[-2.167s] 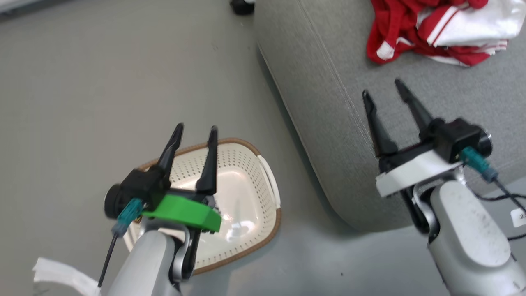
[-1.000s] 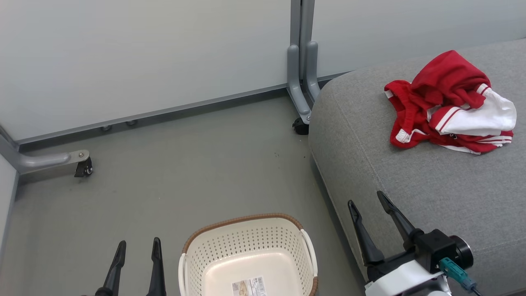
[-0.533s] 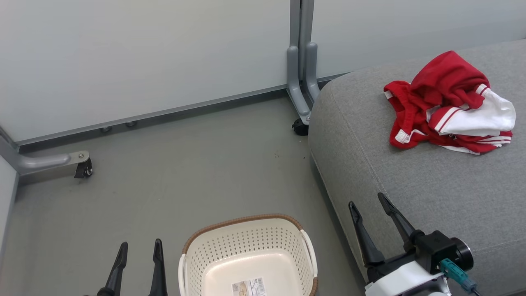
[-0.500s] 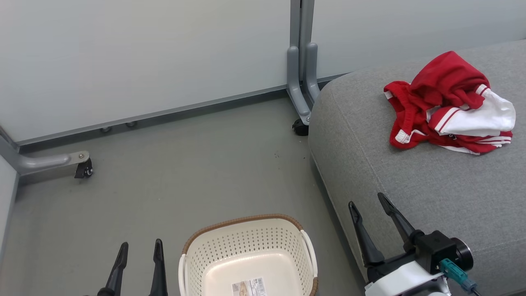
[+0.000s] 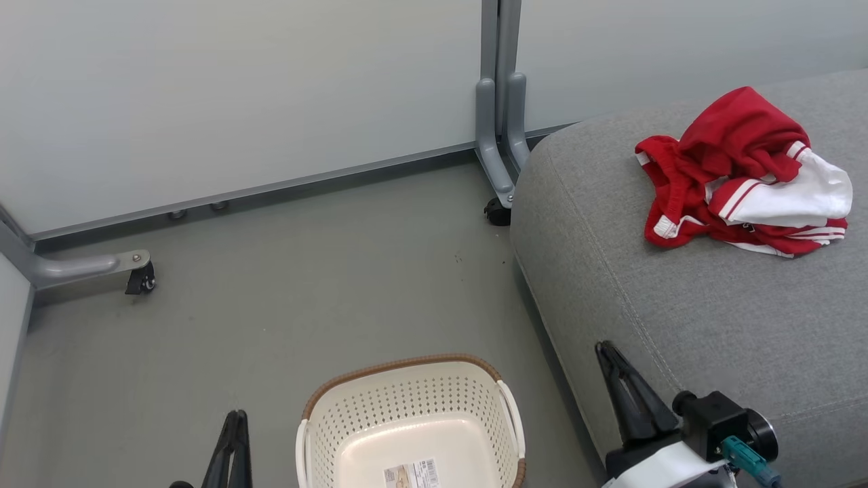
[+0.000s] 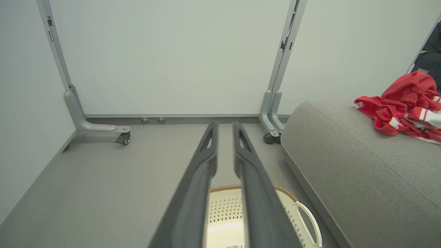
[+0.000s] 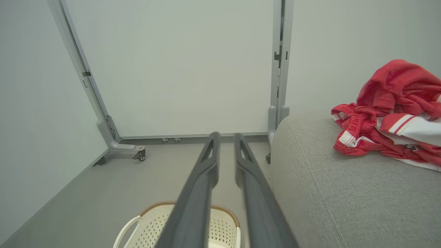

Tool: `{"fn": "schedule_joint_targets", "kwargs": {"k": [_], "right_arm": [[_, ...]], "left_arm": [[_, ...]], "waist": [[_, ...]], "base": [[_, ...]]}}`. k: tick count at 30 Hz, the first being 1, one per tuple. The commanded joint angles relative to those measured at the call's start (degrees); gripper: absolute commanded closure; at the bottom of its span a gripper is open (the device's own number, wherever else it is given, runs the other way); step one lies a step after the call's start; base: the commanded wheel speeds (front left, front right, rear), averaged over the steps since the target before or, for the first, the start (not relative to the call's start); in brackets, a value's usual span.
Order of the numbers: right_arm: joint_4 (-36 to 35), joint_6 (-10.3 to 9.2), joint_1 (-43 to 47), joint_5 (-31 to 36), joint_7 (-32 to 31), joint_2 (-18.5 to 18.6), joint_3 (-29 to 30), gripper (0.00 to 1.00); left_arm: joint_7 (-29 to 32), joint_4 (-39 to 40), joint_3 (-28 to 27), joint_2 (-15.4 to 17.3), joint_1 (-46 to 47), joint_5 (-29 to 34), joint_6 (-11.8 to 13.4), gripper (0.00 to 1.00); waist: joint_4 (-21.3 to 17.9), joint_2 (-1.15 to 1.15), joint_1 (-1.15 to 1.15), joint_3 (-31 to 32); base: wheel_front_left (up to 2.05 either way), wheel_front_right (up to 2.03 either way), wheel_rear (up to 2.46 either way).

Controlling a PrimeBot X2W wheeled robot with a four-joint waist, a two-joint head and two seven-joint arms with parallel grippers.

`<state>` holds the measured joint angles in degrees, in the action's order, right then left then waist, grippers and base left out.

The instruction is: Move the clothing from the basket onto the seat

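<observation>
The robot's left hand [image 5: 235,415], at the lower edge of the head view, has its two long dark fingers close together. In the left wrist view [image 6: 224,124] only a thin slit parts them, and they hold and touch nothing. It hangs over the grey floor [image 5: 305,305] just left of the small cream-white perforated plastic basket with a brown woven-look rim [image 5: 400,362].

The right hand [image 5: 603,347] is equally narrow, its fingers almost meeting at the tips, with a slim gap in the right wrist view [image 7: 225,135]. It grips nothing and sits above the near edge of the large light-grey upholstered seat [image 5: 678,305]. Both hands point away from the robot, toward the pale partition wall and its grey castor-footed post [image 5: 498,135].

The red soft sports clothing with white panels and red-white stripes [image 5: 739,176] lies in a crumpled heap on top of the seat, well apart from both hands and from the basket. In the head view its long axis runs left to right across the cushion, with the red folds bunched at the left and top and the white panel toward the right end.

The basket stands upright on the floor, mouth up, near the seat's rounded corner, between the two hands. A barcode label [image 5: 410,473] shows on its bottom.
</observation>
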<state>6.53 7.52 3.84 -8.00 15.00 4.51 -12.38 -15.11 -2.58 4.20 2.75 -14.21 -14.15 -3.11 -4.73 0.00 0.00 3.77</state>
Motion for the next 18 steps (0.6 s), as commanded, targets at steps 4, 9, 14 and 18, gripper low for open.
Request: {"fn": "schedule_joint_targets", "kwargs": {"k": [4,9,14,18], "right_arm": [[-0.47,0.00,-0.54,-6.06,-0.93,0.17,0.75,1.00],[0.25,0.00,-1.44,-12.17,-2.06,0.48,1.59,1.00],[0.81,-0.01,-2.17,-17.57,-3.07,0.67,2.36,1.00],[1.20,-0.01,-2.67,-21.69,-3.87,0.79,2.99,1.00]], "left_arm": [[1.07,0.14,-0.29,0.28,1.12,-5.56,-0.18,1.00],[2.27,-0.78,-0.68,0.62,2.63,-11.16,-0.48,1.00],[3.34,-1.68,-1.04,0.87,3.97,-16.11,-0.80,1.00],[4.17,-2.33,-1.33,1.05,5.00,-19.93,-1.03,1.00]], "waist": [[0.18,0.00,0.00,-0.16],[0.37,0.00,0.00,-0.32],[0.55,0.00,0.00,-0.47],[0.70,0.00,0.00,-0.59]], "base": [[0.00,0.00,0.00],[0.00,0.00,0.00],[0.00,0.00,0.00],[0.00,0.00,0.00]]}}
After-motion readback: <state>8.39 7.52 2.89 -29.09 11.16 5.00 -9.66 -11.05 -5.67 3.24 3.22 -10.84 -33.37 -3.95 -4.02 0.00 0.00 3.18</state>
